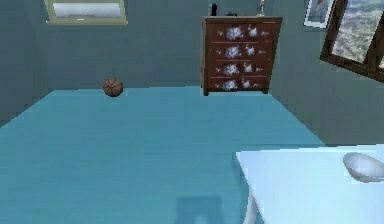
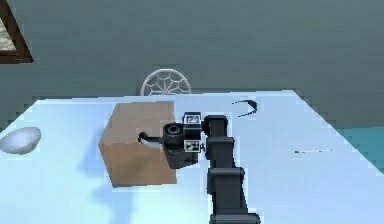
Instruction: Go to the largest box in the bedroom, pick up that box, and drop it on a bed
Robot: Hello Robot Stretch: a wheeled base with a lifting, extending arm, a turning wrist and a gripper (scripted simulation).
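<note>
In the forward view, the corner of a pale white flat-topped desk [image 1: 300,175] comes in from the lower right, and a shallow white round bowl [image 1: 363,166] rests on it near its right side. Far beyond the desk, against the grey-blue wall, stands a dark brown wooden chest of drawers with white flower patterns [image 1: 241,57]. A small brown round ball [image 1: 113,87] lies on the teal floor well apart from the desk, close to that same wall. In the arm side view, the task's thing, a plain light-brown cardboard box [image 2: 135,145], stands on the desk, left of its middle. The white bowl [image 2: 20,141] sits further towards the desk's left end. A white chair with a round wire back [image 2: 168,82] stands behind the desk's far edge. The dark square arm [image 2: 225,180] reaches over the desk, and the claw [image 2: 148,139] points left, with its fingers in front of the box's upper right part. So the box lies directly on the fingers' side of the claw. I cannot tell whether they touch it or whether the claw holds anything. The box looks nearly cubic, with no clear long axis.
</note>
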